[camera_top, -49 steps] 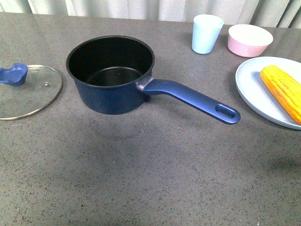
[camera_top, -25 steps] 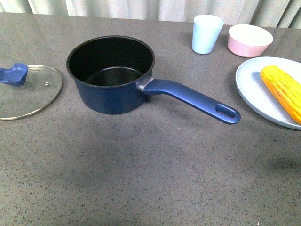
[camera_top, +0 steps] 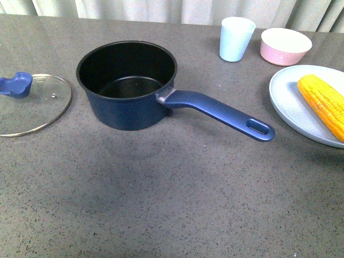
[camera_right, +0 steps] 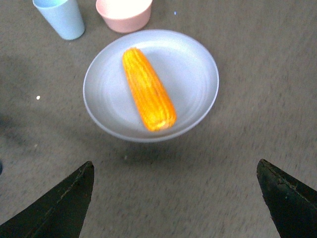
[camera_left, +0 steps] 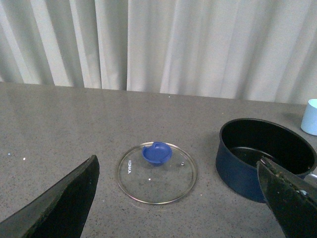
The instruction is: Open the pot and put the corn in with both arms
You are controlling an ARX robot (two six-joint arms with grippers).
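Note:
The navy pot (camera_top: 126, 88) stands open and empty on the grey table, its long handle (camera_top: 223, 114) pointing right. Its glass lid (camera_top: 29, 105) with the blue knob (camera_top: 15, 85) lies flat to the pot's left. The corn (camera_top: 325, 105) lies on a pale plate (camera_top: 293, 105) at the right edge. Neither arm shows in the front view. My left gripper (camera_left: 178, 203) is open and empty above the lid (camera_left: 157, 172), with the pot (camera_left: 265, 158) beside it. My right gripper (camera_right: 176, 198) is open and empty, above the table just short of the corn (camera_right: 147, 88).
A light-blue cup (camera_top: 236, 38) and a pink bowl (camera_top: 285, 45) stand at the back right, behind the plate (camera_right: 198, 79). A white curtain (camera_left: 158, 44) hangs behind the table. Bare grey tabletop lies in front of the pot.

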